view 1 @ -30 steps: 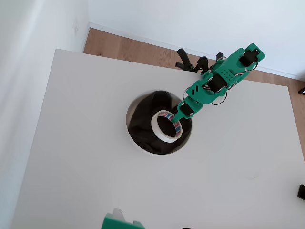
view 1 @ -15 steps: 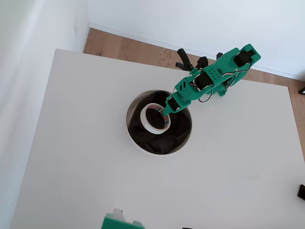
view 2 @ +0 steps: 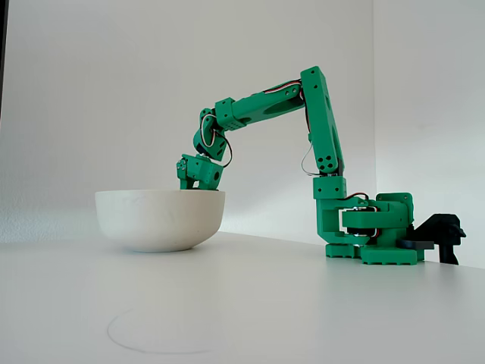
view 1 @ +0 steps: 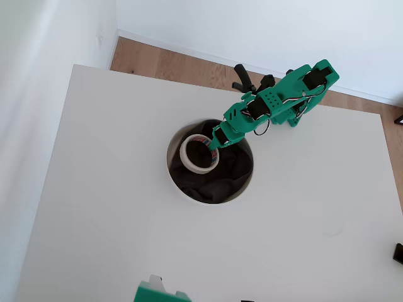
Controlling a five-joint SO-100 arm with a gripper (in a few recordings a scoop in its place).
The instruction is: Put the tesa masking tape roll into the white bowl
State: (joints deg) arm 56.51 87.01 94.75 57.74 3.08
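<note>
From overhead, the tesa masking tape roll (view 1: 199, 154), a cream-white ring with a red-and-blue core, hangs inside the upper left part of the white bowl (view 1: 178, 190), over the dark cloth (view 1: 220, 176) that lies in it. My green gripper (view 1: 214, 144) reaches in from the upper right and is shut on the roll's right edge. In the fixed view the arm's wrist (view 2: 198, 171) dips behind the rim of the bowl (view 2: 159, 220). The bowl's wall hides the fingertips and the roll there.
The bowl stands near the middle of a white table (view 1: 113, 220). The arm's base (view 2: 371, 235) sits at the table's far edge, with black clamps (view 1: 250, 80) beside it. A small black object (view 1: 398, 252) lies at the right edge.
The gripper has carried the tape roll up and to the left across the bowl, and the roll looks smaller and lower inside it now.
</note>
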